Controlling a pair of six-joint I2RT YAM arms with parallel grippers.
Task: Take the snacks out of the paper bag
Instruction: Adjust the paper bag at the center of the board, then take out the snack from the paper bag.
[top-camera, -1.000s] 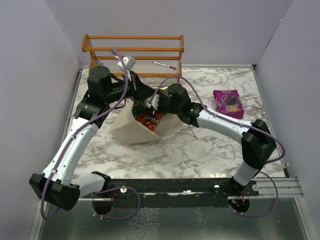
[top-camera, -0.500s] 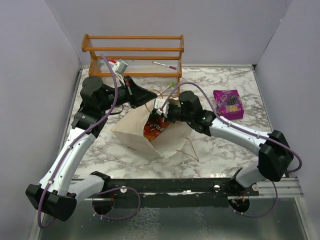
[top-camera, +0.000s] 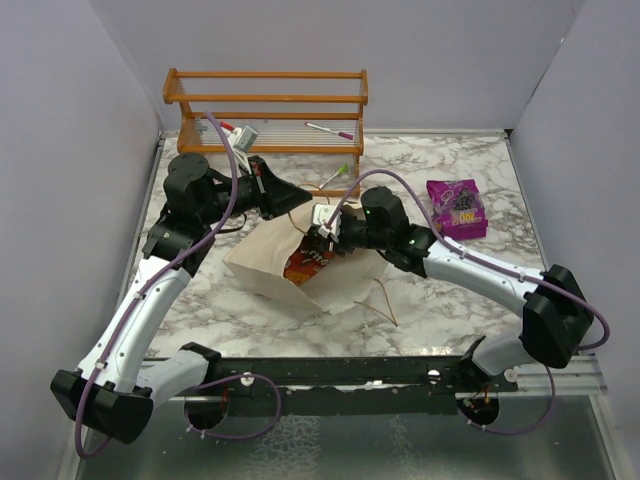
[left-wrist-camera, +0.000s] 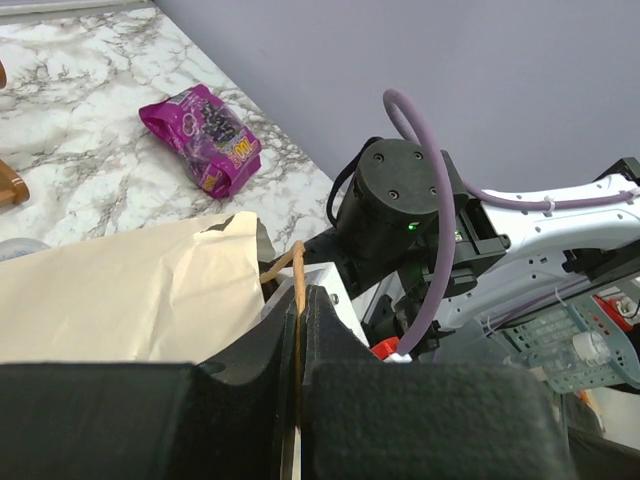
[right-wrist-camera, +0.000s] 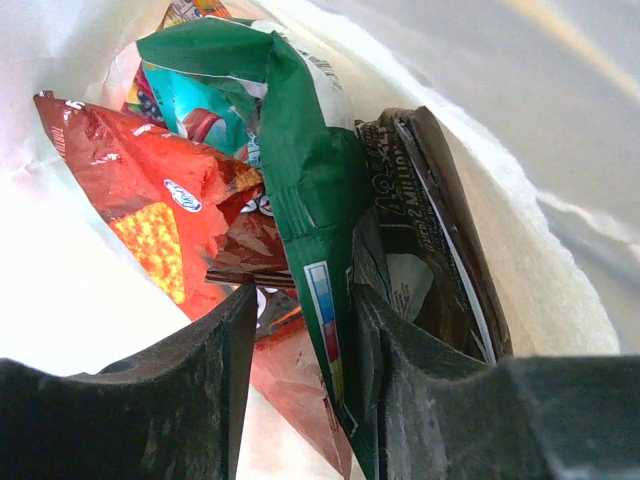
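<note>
The cream paper bag (top-camera: 262, 268) lies on its side mid-table, mouth facing right. My left gripper (top-camera: 296, 201) is shut on its tan string handle (left-wrist-camera: 297, 272), which holds the upper edge of the bag (left-wrist-camera: 130, 290) up. My right gripper (top-camera: 320, 243) reaches into the mouth. Inside, its jaws (right-wrist-camera: 303, 300) stand open, with the lower edge of a green packet (right-wrist-camera: 290, 130) hanging between them against the right finger. A red packet (right-wrist-camera: 150, 200), a dark brown packet (right-wrist-camera: 430, 230) and a teal packet (right-wrist-camera: 200, 100) lie around it. A purple packet (top-camera: 456, 206) rests outside on the table.
A wooden rack (top-camera: 265, 105) with pens and small items stands along the back wall. The bag's other string handle (top-camera: 385, 295) trails on the marble in front of the bag. Purple walls close in on both sides.
My right gripper has pushed into the bag's mouth and its jaws have parted from shut. The left arm has held the handle nearly still.
</note>
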